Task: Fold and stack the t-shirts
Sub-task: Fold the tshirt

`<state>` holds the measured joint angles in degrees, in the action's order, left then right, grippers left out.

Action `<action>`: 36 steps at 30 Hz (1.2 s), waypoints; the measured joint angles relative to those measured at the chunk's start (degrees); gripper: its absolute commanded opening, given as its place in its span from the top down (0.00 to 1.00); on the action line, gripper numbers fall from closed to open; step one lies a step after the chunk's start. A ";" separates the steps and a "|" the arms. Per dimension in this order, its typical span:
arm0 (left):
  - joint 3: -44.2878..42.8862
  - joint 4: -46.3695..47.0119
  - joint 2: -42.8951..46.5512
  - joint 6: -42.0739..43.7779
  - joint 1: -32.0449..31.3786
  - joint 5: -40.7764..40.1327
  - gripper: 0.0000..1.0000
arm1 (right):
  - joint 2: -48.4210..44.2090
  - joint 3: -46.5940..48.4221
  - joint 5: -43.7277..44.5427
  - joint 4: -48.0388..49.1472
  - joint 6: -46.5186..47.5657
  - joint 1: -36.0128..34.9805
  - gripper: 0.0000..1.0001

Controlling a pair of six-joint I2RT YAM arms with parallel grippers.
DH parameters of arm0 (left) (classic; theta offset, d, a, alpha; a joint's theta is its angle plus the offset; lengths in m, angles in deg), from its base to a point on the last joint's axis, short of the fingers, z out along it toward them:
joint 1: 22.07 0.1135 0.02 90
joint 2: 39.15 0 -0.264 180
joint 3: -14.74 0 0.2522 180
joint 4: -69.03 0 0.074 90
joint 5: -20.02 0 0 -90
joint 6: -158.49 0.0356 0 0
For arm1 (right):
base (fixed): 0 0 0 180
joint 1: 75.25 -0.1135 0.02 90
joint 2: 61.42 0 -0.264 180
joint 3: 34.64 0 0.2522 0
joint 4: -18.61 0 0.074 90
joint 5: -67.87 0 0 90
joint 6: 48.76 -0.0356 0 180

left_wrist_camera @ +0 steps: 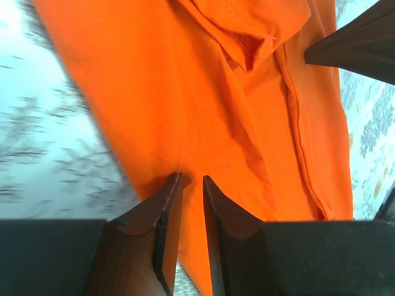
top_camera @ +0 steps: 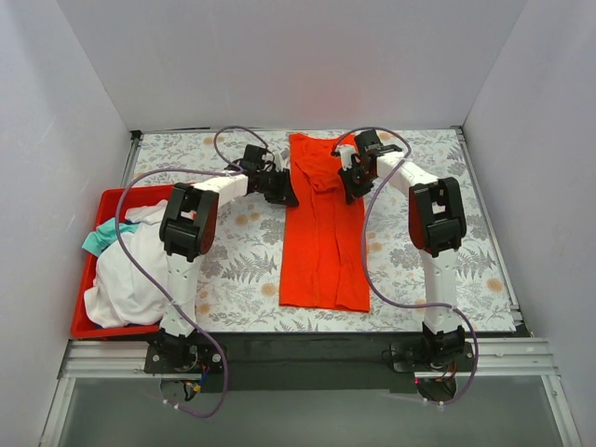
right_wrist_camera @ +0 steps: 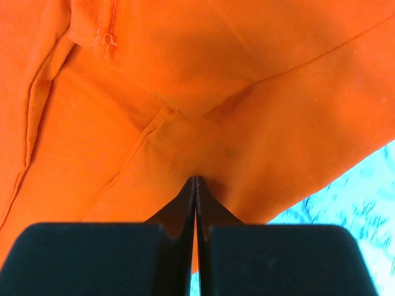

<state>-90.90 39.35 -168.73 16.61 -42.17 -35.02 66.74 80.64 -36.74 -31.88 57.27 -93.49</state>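
Two grips on shirt (top_camera: 321, 251), flat on desk (top_camera: 233, 261): R pincer (right_wrist_camera: 195, 179) clamped shut on its far end, L pincer (left_wrist_camera: 191, 179) narrowly agape astride the edge, so open both, let the shirt lie flat.

Teal t-shirt (top_camera: 101, 238) mostly under white t-shirt (top_camera: 135, 275)

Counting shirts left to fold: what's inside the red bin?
A crumpled white t-shirt fills the red bin, teal cloth peeking out beside it. Anything beneath is covered.
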 measured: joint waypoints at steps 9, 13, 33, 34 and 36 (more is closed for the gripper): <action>-6.56 -0.59 -4.04 0.57 3.02 -0.37 0.80 | 7.48 11.56 -0.42 1.66 -2.67 -0.22 0.98; -8.85 -1.38 -5.01 1.62 3.50 -0.46 0.66 | 8.04 12.66 -0.79 1.99 -3.76 -0.13 0.68; 9.73 1.60 43.43 19.71 4.98 7.61 0.16 | -36.24 5.81 -5.57 2.34 10.10 -0.13 0.02; 12.61 2.49 47.47 21.31 4.98 8.33 0.16 | -39.52 2.12 -6.75 2.86 12.07 -0.13 0.02; 18.53 2.25 54.23 24.92 4.79 9.73 0.16 | -45.40 -5.95 -9.25 2.29 15.82 -0.24 0.02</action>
<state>-72.37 41.60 -114.50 41.53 -37.38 -25.29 21.35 74.69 -45.99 -29.58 73.10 -93.73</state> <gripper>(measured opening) 0.841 0.983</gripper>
